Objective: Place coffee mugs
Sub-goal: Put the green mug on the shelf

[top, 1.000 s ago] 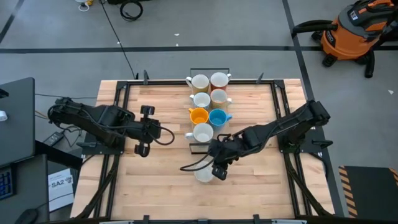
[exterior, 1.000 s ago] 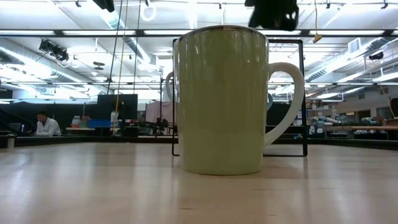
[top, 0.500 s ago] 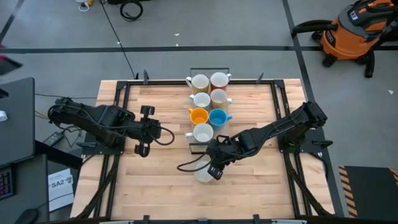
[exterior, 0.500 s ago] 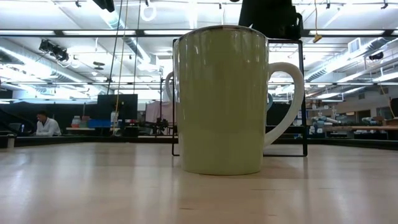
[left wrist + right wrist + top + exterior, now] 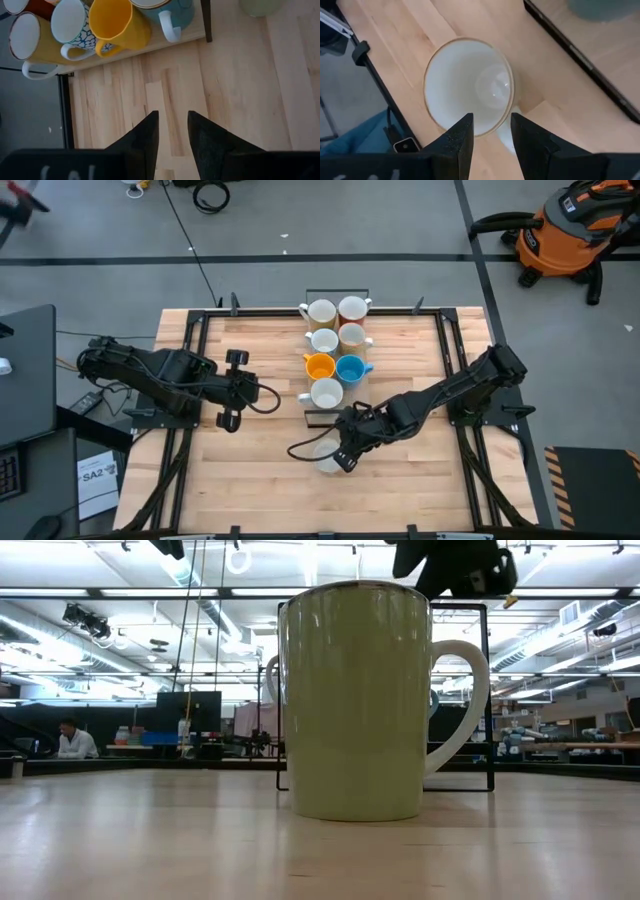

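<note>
A: Checking the rack first. Dark frame tray [image 5: 306, 418] at the worktop [image 5: 260, 470] centre holds seven coffee mugs [image 5: 337, 340] in two columns. Far row: white-inside mug [image 5: 321, 312] and a red-orange one [image 5: 352, 309]. Next row: a small white-inside one [image 5: 323, 340] beside a tan one [image 5: 351, 336]. Then orange [image 5: 319, 366] beside teal [image 5: 350, 368]. Nearest row has one white mug [image 5: 326, 392]; the slot beside it is bare.

B: Where's the eighth?

A: Pale green mug [image 5: 355, 700] stands upright on the worktop, outside the tray, just off its near edge. White inside, nothing in it, per the right wrist view [image 5: 468, 92]. Handle [image 5: 458, 705] points to the right in the low view.

B: Anything you can't read?

A: From above, the right arm covers the right part of the pale green mug [image 5: 325, 458]; much of the rim shows. In the low view that mug blocks nearly the whole tray, just the frame edges [image 5: 488, 690] show. Left wrist view cuts the racked mugs off at the frame edge.

B: Claws?

A: Right claw [image 5: 345, 460] hangs right over the pale green mug's rim on the handle side, fingers [image 5: 457, 137] apart with a moderate gap, not touching it, holding nothing. Low view shows it dark, above the rim [image 5: 460, 565]. Left claw [image 5: 231, 388] sits over bare worktop left of the tray, fingers [image 5: 145, 137] also a little apart, empty.
</note>
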`<state>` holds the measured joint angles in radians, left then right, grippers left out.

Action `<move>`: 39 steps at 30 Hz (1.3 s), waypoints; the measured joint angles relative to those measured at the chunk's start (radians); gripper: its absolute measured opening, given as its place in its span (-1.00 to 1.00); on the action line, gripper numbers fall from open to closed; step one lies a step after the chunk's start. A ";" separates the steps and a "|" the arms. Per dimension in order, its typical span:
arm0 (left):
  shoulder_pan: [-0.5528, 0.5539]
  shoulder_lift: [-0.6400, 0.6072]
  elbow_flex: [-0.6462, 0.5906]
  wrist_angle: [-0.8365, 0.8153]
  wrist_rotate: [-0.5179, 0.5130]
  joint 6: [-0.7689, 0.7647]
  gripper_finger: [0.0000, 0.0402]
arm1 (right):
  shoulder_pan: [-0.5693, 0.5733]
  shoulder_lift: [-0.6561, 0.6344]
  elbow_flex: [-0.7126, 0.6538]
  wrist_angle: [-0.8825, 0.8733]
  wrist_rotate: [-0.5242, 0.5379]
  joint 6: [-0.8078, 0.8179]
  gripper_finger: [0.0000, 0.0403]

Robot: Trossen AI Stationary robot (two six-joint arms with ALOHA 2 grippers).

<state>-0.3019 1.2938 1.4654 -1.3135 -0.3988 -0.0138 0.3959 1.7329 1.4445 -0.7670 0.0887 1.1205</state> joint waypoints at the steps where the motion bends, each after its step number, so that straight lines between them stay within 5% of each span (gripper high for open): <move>1: 0.000 0.000 0.000 0.000 0.000 0.000 -0.45 | 0.003 0.000 0.000 0.000 0.000 0.013 -0.32; 33: 0.000 0.001 0.000 0.001 0.000 0.001 -0.45 | 0.000 0.113 -0.001 0.025 0.004 0.058 -0.32; 39: 0.000 0.001 0.000 0.001 0.000 0.000 -0.45 | -0.004 0.113 -0.001 0.025 0.004 0.057 -0.44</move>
<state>-0.3019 1.2949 1.4654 -1.3125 -0.3985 -0.0135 0.3923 1.8462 1.4437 -0.7418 0.0929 1.1777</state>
